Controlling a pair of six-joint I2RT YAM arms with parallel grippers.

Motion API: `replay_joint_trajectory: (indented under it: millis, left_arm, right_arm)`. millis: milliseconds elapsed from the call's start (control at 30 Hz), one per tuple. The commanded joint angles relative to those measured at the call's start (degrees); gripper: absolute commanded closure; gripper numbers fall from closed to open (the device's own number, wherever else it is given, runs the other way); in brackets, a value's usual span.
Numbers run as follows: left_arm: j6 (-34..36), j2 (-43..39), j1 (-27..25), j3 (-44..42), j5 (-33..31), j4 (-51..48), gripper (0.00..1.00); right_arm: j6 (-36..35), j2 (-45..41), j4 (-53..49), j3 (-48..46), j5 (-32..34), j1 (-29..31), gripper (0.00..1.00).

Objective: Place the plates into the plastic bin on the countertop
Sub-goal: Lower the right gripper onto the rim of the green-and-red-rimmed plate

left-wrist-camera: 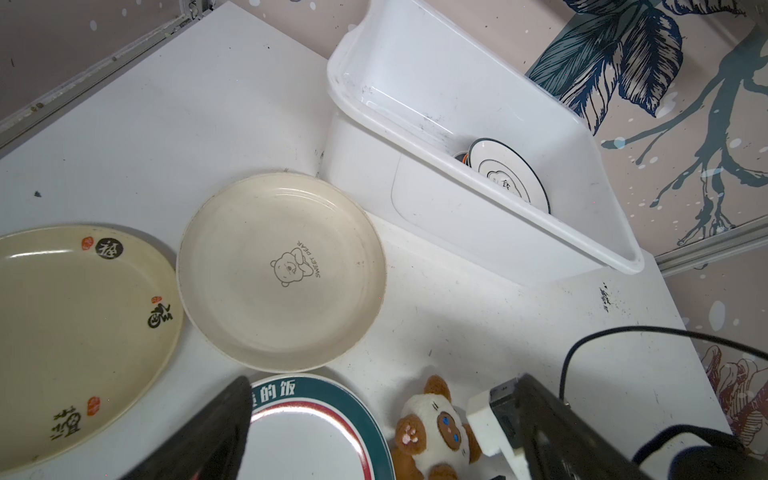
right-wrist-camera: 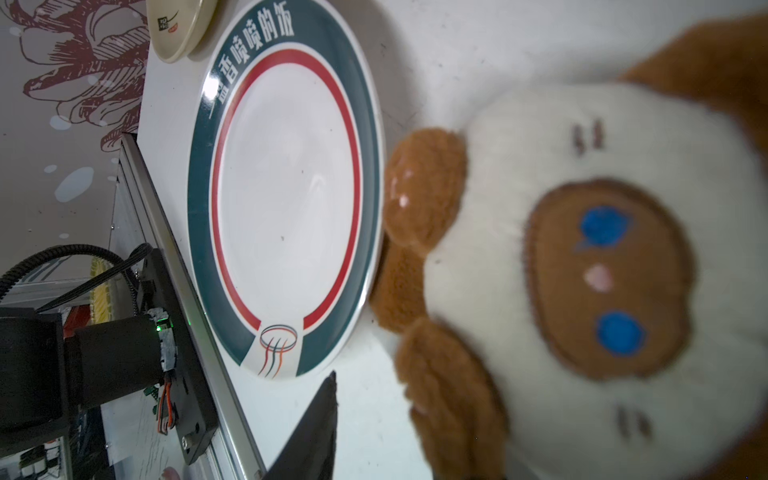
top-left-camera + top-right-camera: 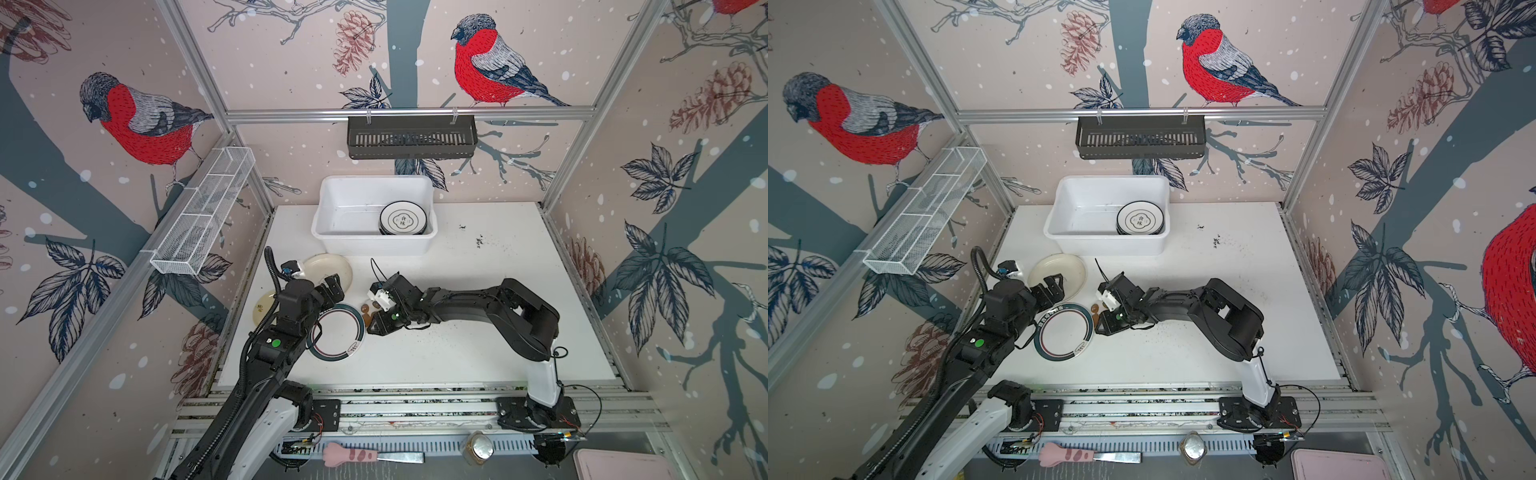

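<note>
The round white green-rimmed plate (image 3: pixel 338 337) lay flat near the left edge of the white countertop (image 3: pixel 457 353), between the wide-spread, seemingly nearer left gripper (image 3: pixel 333 287) and the right gripper (image 3: pixel 376 323), whose jaws were partly open.

Reference item: the plastic bin (image 3: pixel 370 248). It stands on the countertop (image 3: pixel 478 332) at the rear edge, left of centre.

In the bin, at its right end: a stack of plates (image 3: pixel 402 219).

Before the bin's left front corner, near but apart: a round plate (image 3: pixel 328 267).

Left of that plate and farther forward from the bin, rims meeting or nearly so: an oval plate (image 1: pixel 83 332).

Before the bin's left part, well apart from it: the largest plate (image 3: pixel 340 337), lying flat just before the round plate.

Touching the largest plate's right rim: a toy (image 1: pixel 436 432).

Behind and above the bin: a slotted basket (image 3: pixel 411 137).

Left of and above the bin: a wire tray (image 3: pixel 203 212).
</note>
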Motion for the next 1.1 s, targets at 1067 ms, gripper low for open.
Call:
replay_joint_trajectory:
  millis: [1067]
  left_arm:
    - [-0.4,-1.4,0.1,-0.7,1.7,3.0,0.03]
  right_arm:
    - [1.5,5.8,-4.4,9.1,-0.5,1.6,0.7]
